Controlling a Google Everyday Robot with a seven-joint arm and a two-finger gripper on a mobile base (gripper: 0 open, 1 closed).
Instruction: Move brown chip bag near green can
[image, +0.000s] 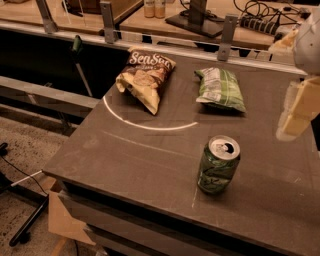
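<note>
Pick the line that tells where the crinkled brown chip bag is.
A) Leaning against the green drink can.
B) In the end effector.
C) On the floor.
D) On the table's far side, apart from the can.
D: the crinkled brown chip bag lies far back on the dark table, apart from the green aluminium can near the front; the end effector hangs at the right, away from both.

Dark grey table (125, 165), wooden benches (150, 25) behind, speckled floor (25, 142) at left.

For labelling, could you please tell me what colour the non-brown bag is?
The bag is green and white, camera view; gripper at picture's right edge.
</note>
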